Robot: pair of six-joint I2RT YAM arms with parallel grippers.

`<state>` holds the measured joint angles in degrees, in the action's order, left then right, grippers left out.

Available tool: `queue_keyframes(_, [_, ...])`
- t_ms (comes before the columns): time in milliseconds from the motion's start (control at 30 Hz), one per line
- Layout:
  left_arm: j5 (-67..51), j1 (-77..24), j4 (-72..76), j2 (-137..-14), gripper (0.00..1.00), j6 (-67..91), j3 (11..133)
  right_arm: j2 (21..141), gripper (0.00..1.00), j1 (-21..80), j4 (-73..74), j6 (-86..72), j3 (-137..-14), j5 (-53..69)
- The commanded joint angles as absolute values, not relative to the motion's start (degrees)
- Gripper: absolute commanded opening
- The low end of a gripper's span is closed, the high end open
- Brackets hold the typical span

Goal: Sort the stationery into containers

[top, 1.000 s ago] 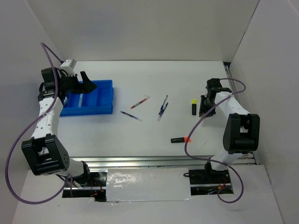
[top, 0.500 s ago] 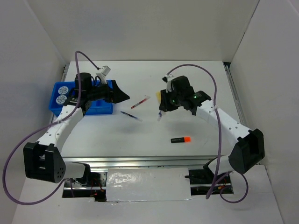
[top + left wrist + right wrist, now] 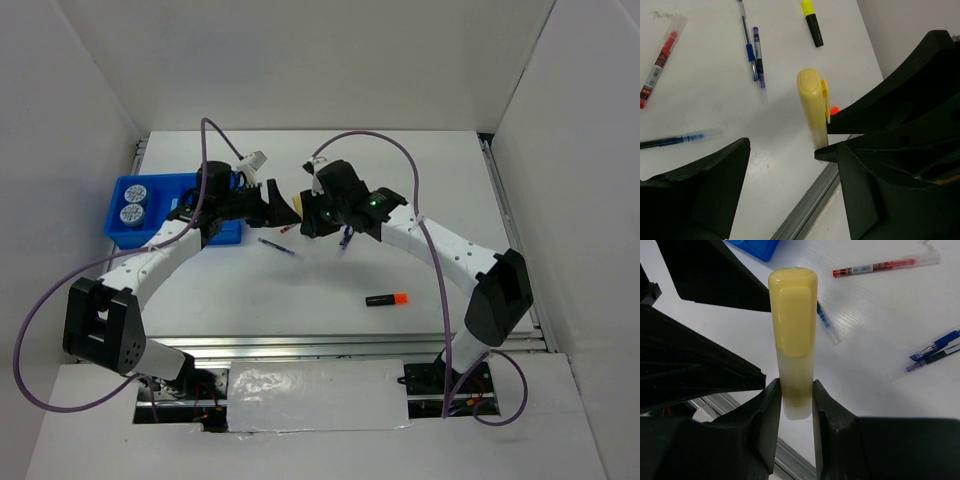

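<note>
My right gripper (image 3: 796,390) is shut on the lower end of a cream-yellow bar (image 3: 792,325) and holds it above the table at mid-table (image 3: 308,215). My left gripper (image 3: 790,147) is open and empty, and its jaws face the bar (image 3: 812,105) from close by, without touching it. The blue tray (image 3: 160,190) lies at far left with two round pots (image 3: 134,203) in it. A red pen (image 3: 875,267), a blue pen (image 3: 280,247) and a blue and purple pair (image 3: 754,55) lie on the table.
A black highlighter with an orange cap (image 3: 386,299) lies near the front, right of centre. A black highlighter with a yellow cap (image 3: 812,22) lies further right, hidden by my right arm in the top view. White walls enclose the table.
My right gripper has carried the cream bar left to mid-table. My left gripper has swung right, away from the tray, and now faces it at close range.
</note>
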<state>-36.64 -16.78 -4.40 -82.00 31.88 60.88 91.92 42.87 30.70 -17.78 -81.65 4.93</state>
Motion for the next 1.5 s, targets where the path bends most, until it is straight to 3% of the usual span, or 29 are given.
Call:
queue_keyframes(0, [-36.30, -16.96, -0.53, -82.26, 0.82, 33.66, 62.76, 92.81, 0.00, 44.12, 30.41, -19.42, -85.69, 3.25])
queue_keyframes(333, [-37.35, -17.05, 1.76, -84.29, 0.77, 34.10, 62.14, 93.87, 0.00, 47.20, 30.23, -18.72, -87.45, 3.60])
queue_keyframes(433, [-38.05, -16.96, 1.85, -84.55, 0.66, 34.19, 62.14, 94.13, 0.00, 47.55, 30.32, -18.72, -87.89, 3.08])
queue_keyframes(600, [-38.58, -16.35, 0.18, -83.41, 0.40, 31.91, 62.05, 94.04, 0.00, 47.02, 30.23, -19.16, -87.98, 2.29])
queue_keyframes(700, [-38.23, -14.42, -4.47, -82.44, 0.31, 28.40, 63.36, 93.96, 0.12, 45.80, 31.20, -19.25, -87.63, 3.42])
queue_keyframes(767, [-38.93, -11.00, -7.10, -82.70, 0.23, 25.59, 64.42, 92.82, 0.25, 44.74, 31.11, -19.25, -86.58, 4.56])
queue_keyframes(800, [-39.37, -8.03, -10.77, -82.97, 0.20, 24.36, 65.55, 92.12, 0.38, 43.52, 30.77, -19.16, -85.01, 4.74])
queue_keyframes(933, [-37.20, -1.59, -25.11, -85.86, 0.00, 13.21, 72.67, 88.42, 0.52, 39.47, 29.44, -17.58, -80.87, 6.76])
queue_keyframes(1200, [-14.70, 10.62, -39.19, -93.06, 0.00, -8.60, 88.93, 83.41, 0.53, 33.05, 30.59, -8.10, -73.83, 9.13])
queue_keyframes(1467, [-7.13, 15.73, -48.78, -111.78, 0.08, -13.36, 109.65, 82.53, 0.52, 28.13, 32.52, -6.06, -70.75, 8.79])
